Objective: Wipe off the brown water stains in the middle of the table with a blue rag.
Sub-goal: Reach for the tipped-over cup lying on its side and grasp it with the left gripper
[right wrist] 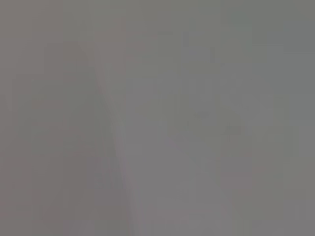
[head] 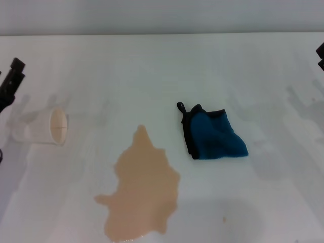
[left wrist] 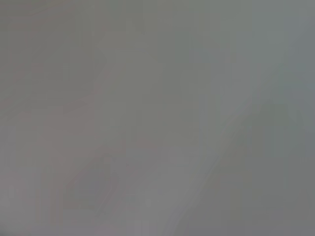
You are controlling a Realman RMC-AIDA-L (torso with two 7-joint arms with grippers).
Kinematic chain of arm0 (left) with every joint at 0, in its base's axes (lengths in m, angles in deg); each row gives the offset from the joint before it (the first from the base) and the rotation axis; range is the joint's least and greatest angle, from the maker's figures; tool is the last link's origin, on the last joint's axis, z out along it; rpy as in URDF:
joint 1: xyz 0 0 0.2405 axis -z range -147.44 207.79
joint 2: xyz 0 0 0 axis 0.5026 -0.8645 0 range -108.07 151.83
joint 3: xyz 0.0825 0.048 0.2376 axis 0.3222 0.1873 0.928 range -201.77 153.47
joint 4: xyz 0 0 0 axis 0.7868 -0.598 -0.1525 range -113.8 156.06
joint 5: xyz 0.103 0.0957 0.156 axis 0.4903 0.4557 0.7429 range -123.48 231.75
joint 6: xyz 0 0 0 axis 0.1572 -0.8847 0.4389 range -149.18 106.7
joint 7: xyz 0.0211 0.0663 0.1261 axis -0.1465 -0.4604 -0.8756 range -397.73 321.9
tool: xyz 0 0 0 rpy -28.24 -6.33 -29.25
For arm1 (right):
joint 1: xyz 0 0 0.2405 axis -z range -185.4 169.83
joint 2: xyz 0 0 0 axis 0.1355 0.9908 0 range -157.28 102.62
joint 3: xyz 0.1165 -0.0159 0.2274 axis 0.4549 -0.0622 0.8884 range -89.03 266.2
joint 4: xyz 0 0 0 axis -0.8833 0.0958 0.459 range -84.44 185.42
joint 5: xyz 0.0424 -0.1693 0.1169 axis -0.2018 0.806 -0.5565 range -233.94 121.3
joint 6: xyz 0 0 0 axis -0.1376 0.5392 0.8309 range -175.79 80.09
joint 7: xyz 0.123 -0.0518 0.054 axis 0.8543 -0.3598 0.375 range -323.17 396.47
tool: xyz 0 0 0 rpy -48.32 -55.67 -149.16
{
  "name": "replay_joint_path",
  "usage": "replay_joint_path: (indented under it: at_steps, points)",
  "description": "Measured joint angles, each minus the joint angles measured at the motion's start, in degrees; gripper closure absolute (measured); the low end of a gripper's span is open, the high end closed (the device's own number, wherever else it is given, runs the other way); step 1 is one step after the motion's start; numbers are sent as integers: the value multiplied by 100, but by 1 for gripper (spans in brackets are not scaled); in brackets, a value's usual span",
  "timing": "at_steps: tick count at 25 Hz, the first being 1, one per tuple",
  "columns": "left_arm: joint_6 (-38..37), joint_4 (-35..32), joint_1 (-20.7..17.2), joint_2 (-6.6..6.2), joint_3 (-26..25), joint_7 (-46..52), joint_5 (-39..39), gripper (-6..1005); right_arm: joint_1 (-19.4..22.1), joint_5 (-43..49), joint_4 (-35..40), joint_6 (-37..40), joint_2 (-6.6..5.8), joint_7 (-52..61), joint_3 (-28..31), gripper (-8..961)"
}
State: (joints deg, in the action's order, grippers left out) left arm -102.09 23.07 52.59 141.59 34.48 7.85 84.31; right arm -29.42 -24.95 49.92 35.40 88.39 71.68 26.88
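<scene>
Left gripper [head: 11, 81] is seen only as a black part at the left edge of the white smooth table [head: 152, 66], raised above it; nothing is held or touched by it, and it is open. Right gripper [head: 320, 56] is seen only as a black sliver at the right edge of the table, toward the far side; nothing is touched, opening cannot be told.

Small teal-blue soft rag with black edging [head: 215, 134] is laid crumpled on the table right of centre, its black loop pointed toward the far-left. Large light tan-brown puddle with lobed edges [head: 142, 190] is spread near the front edge, left of the rag and apart from it; its narrow tip is pointed toward the far edge. Small cream paper cup [head: 49, 126] is lying on its side near the left edge, mouth turned toward the centre, well apart from the puddle.

Nothing but blurred grey is shown in either wrist view.
</scene>
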Motion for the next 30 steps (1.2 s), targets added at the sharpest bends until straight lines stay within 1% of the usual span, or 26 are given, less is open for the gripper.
replay_joint_path:
  at_steps: [2, 5, 8, 12, 16, 19, 21, 25, 28, 29, 30]
  points:
    - [0, 25, 10, 6, -188, 8, -47, 167, -24, 24, 32, -47, -8, 0, -15, 84]
    - [-4, 41, 23, 20, -332, 5, -71, 166, -61, 76, 68, -144, -16, 30, -55, 84]
    - [-4, 73, 96, 37, -379, -19, -100, 166, -70, 83, 83, -210, -19, 194, -40, 85]
    - [0, 170, 250, 36, -427, 5, -114, 165, -82, 46, 128, -482, 14, 338, 66, 85]
    - [-31, 183, 303, 32, -441, -29, -106, 166, -177, 28, 158, -626, 20, 302, 73, 85]
    - [-35, 148, 308, 4, -564, 224, -243, 166, -203, -6, 255, -685, 19, 279, 75, 85]
    - [-37, 11, 289, -25, -650, 468, -335, 166, -204, -11, 379, -799, 9, 278, 76, 84]
    - [-37, -404, 203, -73, -618, 533, -288, 165, -217, -14, 565, -996, 2, 276, 79, 84]
    - [59, -1004, 62, -172, -470, 804, 29, 165, -226, -16, 634, -1078, -3, 276, 80, 84]
    - [122, -1192, 27, -215, -433, 946, 147, 165, -229, -16, 651, -1104, -4, 276, 80, 85]
    - [221, -1375, -4, -285, -411, 1177, 315, 165, -232, -17, 661, -1129, -5, 276, 80, 85]
